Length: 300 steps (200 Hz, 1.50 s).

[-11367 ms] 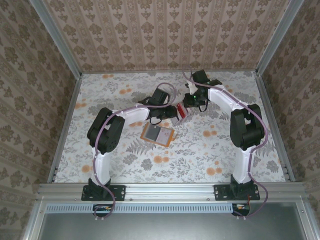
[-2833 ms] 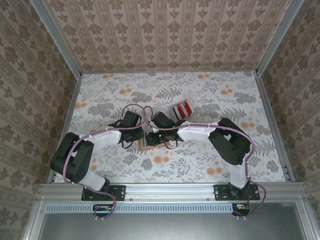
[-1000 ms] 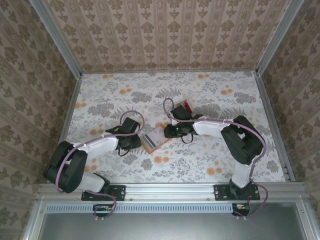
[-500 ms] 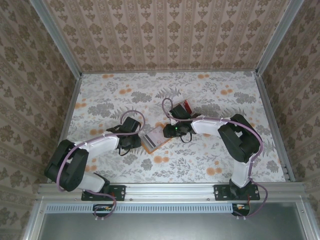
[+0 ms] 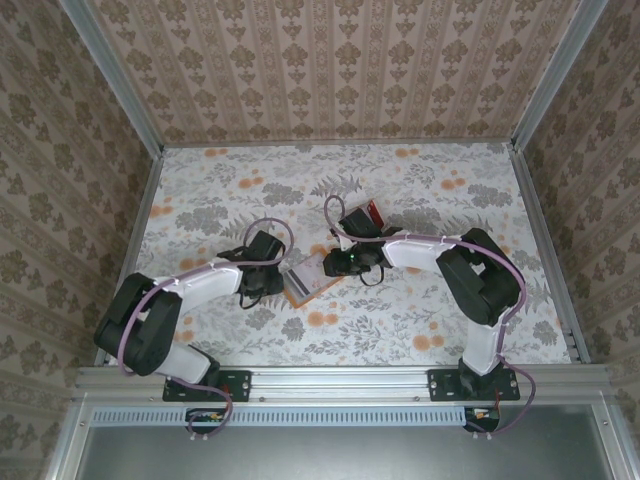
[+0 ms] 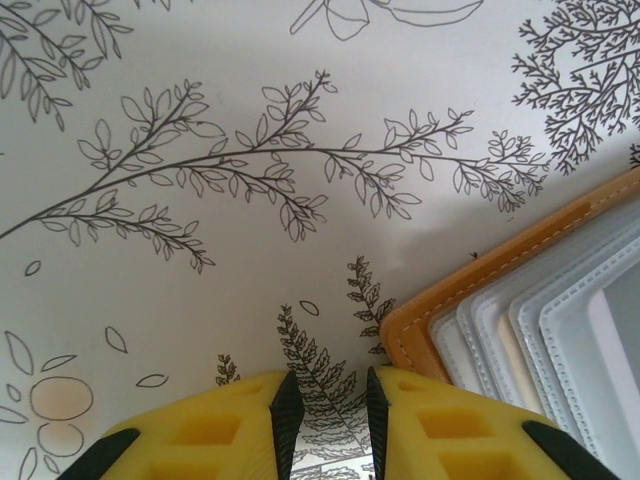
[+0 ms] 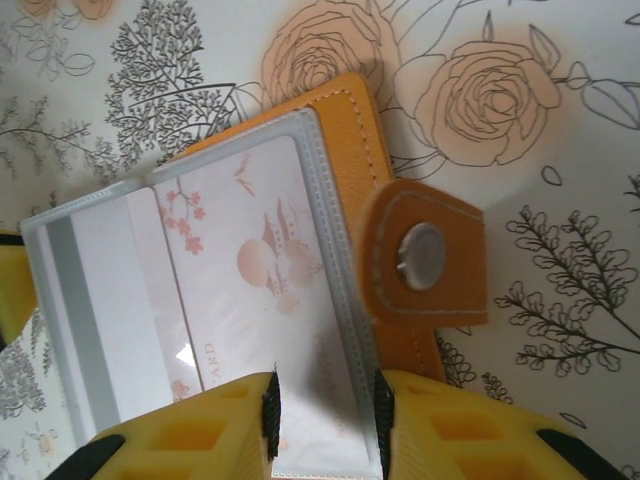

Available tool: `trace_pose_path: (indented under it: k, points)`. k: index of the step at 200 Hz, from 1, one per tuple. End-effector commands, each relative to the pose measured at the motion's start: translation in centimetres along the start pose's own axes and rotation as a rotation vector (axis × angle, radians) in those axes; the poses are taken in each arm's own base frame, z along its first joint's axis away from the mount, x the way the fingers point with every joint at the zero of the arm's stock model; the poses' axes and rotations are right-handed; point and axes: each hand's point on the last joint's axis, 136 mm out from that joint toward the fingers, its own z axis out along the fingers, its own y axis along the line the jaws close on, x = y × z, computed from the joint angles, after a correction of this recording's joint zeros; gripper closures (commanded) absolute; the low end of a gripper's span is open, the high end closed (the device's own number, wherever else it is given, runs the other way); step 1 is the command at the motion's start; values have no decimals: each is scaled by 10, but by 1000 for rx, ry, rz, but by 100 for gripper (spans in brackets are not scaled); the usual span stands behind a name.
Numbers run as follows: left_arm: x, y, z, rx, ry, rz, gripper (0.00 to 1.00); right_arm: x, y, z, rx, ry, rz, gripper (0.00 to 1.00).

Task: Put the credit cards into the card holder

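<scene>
**Both grippers at the open card holder**

The left gripper [image 6: 327, 400] sits low over the flowered tabletop [image 5: 200, 210], just left of the card holder [image 5: 306, 279]. Its yellow fingers [image 6: 230, 425] stand a narrow slit apart with only the printed cloth showing between them, so it grasps nothing. In the left wrist view the holder's near orange corner lies just right of the fingertips, apart from them.

The card holder lies open and flat near the middle of the tabletop, between the two grippers. Its clear sleeves face up, and a whitish card [image 7: 250, 260] with pale red marks sits in one sleeve. The clasp tab [image 7: 420, 258] is folded out to the right.

The right gripper [image 7: 322, 400] hangs over the holder's right side, its jaws slightly parted and the sleeve edge crossing the gap. It is not pinching the sleeve.

Just beyond the right arm, a small stack of red credit cards [image 5: 372, 213] rests on the tabletop.
</scene>
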Motion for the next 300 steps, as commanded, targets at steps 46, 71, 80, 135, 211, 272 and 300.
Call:
trace_pose_path:
  k: [46,71,80,135,211,272,300]
  points:
    - [2,-13,13,39,17,9,71,-14,32,-20,-136,-55,14,67]
    - [3,-13,13,38,18,8,71,-15,39,-19,-197,-47,44,67]
    - [3,-13,13,37,17,8,71,-16,42,-19,-220,-47,50,67]
    - [3,-13,13,38,16,10,71,-14,13,-18,-70,-54,30,66]
    - [2,-14,15,34,22,14,71,-2,-17,-1,2,4,45,66]
    - [0,-15,15,31,23,15,71,3,-10,9,-29,35,42,66]
    - [0,-16,15,33,24,17,71,5,2,8,-66,41,33,66]
